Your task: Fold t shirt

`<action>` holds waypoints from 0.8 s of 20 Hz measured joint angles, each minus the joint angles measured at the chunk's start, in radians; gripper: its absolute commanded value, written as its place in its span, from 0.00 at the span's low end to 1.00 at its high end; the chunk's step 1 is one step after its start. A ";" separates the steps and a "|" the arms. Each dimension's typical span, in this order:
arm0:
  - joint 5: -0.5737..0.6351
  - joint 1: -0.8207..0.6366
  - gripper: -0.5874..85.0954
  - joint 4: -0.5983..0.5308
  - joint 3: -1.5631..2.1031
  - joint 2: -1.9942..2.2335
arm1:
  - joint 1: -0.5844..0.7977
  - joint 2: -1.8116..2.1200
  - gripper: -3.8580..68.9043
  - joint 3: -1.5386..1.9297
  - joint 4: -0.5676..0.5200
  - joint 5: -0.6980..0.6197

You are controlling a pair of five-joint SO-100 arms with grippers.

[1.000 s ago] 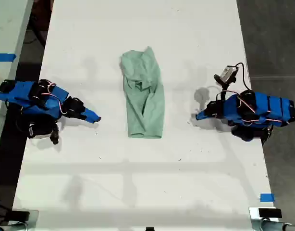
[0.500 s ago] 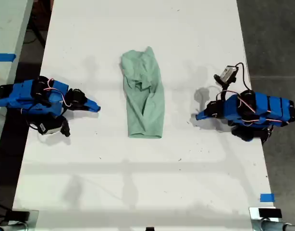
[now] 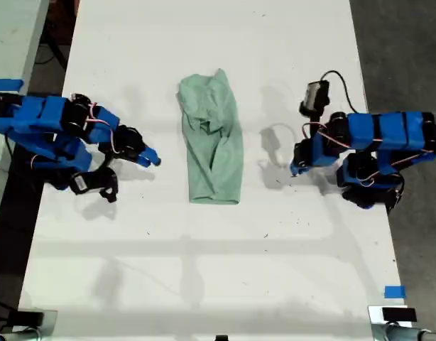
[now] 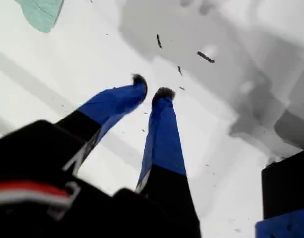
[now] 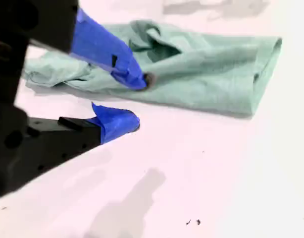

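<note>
The t shirt [image 3: 214, 142] is lying in the middle of the white desk [image 3: 204, 270], as one long strip, crumpled at the far end. My second gripper [image 3: 153, 158] is hovering near its side toward the exterior view's left, jaws standing slightly apart and holding nothing (the cloth is just beyond them). My first gripper [image 3: 295, 169] is pointing down at the desk on the opposite side, jaws only slightly apart, empty.
</note>
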 measured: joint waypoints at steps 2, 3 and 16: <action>0.054 -0.003 0.25 0.135 -0.377 -0.370 | -0.017 -0.311 0.36 -0.337 0.071 -0.044; 0.080 -0.003 0.26 0.158 -0.514 -0.489 | -0.020 -0.428 0.38 -0.477 0.084 -0.067; 0.143 0.021 0.32 0.040 -0.752 -1.029 | -0.034 -0.913 0.39 -0.739 -0.091 -0.098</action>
